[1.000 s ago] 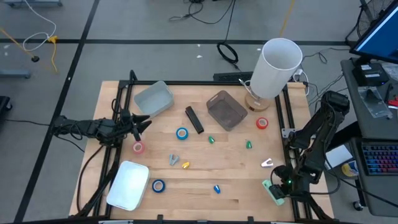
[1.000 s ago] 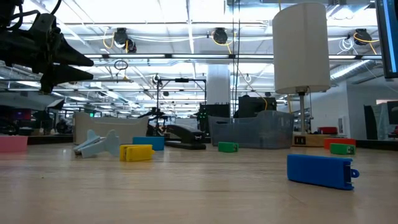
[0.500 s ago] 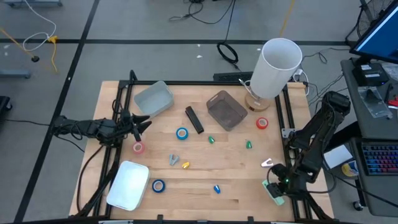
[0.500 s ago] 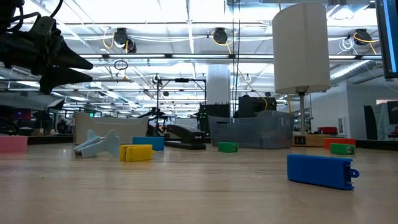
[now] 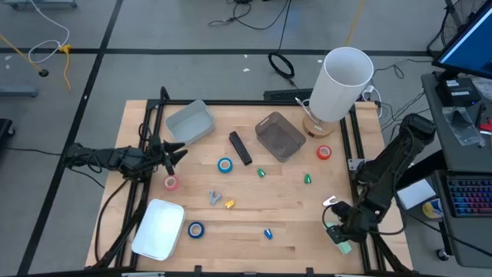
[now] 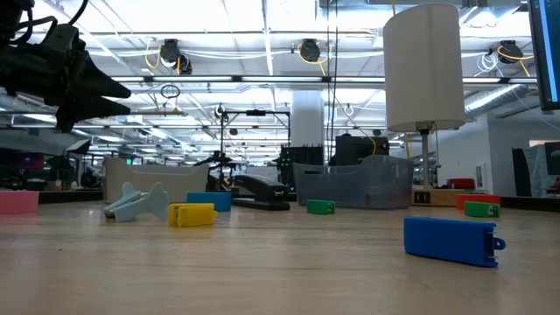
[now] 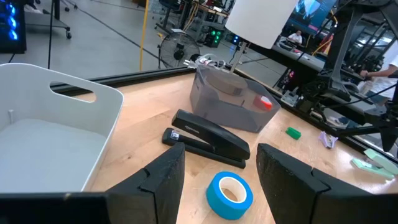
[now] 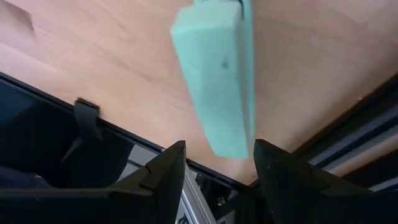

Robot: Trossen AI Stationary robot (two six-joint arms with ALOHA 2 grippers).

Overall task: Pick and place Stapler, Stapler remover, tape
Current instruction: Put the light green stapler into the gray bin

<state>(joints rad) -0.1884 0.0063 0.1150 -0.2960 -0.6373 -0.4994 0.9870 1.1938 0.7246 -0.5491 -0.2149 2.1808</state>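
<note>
Since a second ago the right gripper [image 5: 336, 231] is edging inward over the mint-green stapler [image 8: 217, 74] at the table's [image 5: 292, 246] corner, fingers parted, needing to close next

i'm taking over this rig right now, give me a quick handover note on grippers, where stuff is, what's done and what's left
Left gripper: open, empty, at the table's left side, facing the blue tape roll and the black stapler.
Right gripper: open, holding nothing, above the mint-green stapler at the table's front right edge.
Things: more tape rolls out on the table, pink, blue, red. Small staple removers lie loose mid-table, for instance the yellow one and the blue one.
Done: the dark bin, the grey bin and the white bin look empty.
Left: everything.
</note>
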